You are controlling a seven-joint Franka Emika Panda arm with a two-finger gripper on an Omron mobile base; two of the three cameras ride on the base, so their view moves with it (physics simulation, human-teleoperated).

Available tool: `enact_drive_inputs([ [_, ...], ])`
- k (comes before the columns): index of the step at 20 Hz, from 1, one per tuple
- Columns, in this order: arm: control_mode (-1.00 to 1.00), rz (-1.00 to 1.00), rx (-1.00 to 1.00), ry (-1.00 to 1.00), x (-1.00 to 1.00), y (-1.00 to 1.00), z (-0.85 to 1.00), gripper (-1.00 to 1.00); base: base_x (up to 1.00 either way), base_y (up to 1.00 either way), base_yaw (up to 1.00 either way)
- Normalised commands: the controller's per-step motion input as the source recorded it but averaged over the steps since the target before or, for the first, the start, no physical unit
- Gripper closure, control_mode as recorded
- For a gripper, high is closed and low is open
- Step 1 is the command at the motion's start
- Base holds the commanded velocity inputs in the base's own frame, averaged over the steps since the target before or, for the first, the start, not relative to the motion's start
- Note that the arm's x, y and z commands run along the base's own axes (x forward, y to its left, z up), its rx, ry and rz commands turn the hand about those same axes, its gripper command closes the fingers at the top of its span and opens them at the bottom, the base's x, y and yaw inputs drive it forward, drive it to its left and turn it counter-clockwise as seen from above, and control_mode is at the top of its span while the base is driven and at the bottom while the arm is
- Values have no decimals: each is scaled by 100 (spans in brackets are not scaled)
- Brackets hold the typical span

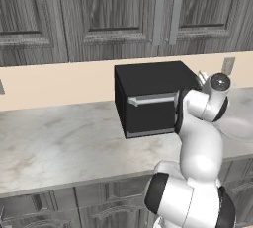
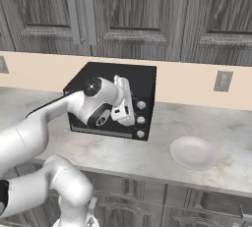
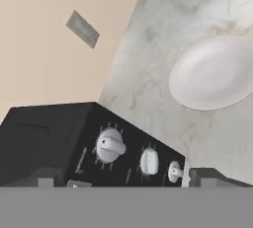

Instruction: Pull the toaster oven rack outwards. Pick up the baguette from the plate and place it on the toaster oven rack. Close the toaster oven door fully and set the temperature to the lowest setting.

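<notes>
Gripper [image 2: 129,104] open before marked oven knobs [image 3: 110,145]

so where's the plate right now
The plate sits bare on the marble counter to the right of the toaster oven in the right base view, below the wall outlet.

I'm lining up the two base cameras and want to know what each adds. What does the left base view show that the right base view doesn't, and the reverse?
Left base view alone: the toaster oven door, shut, with its silver handle bar in clear sight.

Right base view alone: the column of three knobs, the whole round plate, bare of bread, and the open gripper at the oven's front.

Both: the black toaster oven on the marble counter, the wall outlet and the white arm.
</notes>
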Motion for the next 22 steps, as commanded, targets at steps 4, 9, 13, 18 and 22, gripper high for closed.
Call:
enact_drive_inputs([
  [4, -100, 21, 2, 32, -11, -4, 20, -100, 0, 0, 0],
  [9, -100, 34, 0, -3, -33, -24, -42, -100, 0, 0, 0],
  [13, -100, 42, 0, -1, 15, -53, -24, -100, 0, 0, 0],
  [18, -100, 27, 0, 1, 42, -47, -19, -100, 0, 0, 0],
  [22, -100, 22, 0, -1, 11, -27, -39, -100, 0, 0, 0],
])
